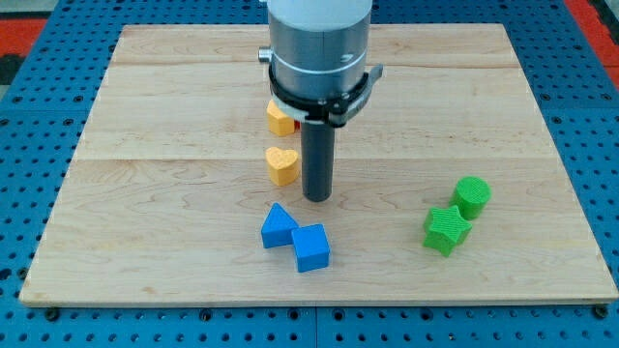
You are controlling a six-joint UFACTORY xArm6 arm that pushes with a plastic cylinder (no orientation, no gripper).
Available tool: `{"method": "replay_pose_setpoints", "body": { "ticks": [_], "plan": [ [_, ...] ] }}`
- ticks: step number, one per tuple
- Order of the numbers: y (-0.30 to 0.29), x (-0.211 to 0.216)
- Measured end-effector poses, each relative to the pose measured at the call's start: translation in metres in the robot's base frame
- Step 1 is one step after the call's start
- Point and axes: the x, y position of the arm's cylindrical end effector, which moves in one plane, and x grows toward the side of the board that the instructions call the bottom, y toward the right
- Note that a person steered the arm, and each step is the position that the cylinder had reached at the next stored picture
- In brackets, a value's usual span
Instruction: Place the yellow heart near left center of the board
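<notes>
Bench (pixel 145 116): pale wooden board, lying on a blue perforated surface (pixel 39 164).

Arm: grey cylindrical body (pixel 319 43) entering from the bench's far edge, ending in a straight dark rod. There is no gripper on this rig, so no open or closed state applies. My tip (pixel 317 198) stands near the bench's middle, slightly toward the near edge.

Yellow heart (pixel 281 165): near the bench's centre, just beside my tip on the side of the left edge; whether the two touch cannot be told. It lies well apart from the left edge.

Orange block (pixel 280 119): just beyond the yellow heart toward the far edge, partly hidden by the arm's body; shape not clear.

Blue triangular block (pixel 279 227) and blue cube (pixel 311 247): touching each other, toward the near edge, just nearer than my tip.

Green cylinder (pixel 473 196) and green star-like block (pixel 447 230): close together, toward the bench's right edge, well apart from my tip.
</notes>
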Motion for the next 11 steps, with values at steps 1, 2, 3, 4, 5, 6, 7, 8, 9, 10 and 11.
{"method": "replay_pose_setpoints", "body": {
  "ticks": [1, 2, 3, 4, 5, 6, 7, 8, 9, 10, 11],
  "plan": [
    [-0.07, -0.025],
    [-0.07, -0.062],
    [-0.084, -0.056],
    [-0.099, -0.013],
    [-0.01, -0.014],
    [-0.019, -0.088],
    [-0.032, -0.12],
    [-0.061, -0.086],
    [-0.127, -0.06],
    [-0.186, -0.049],
    [-0.271, -0.067]
  ]
}}
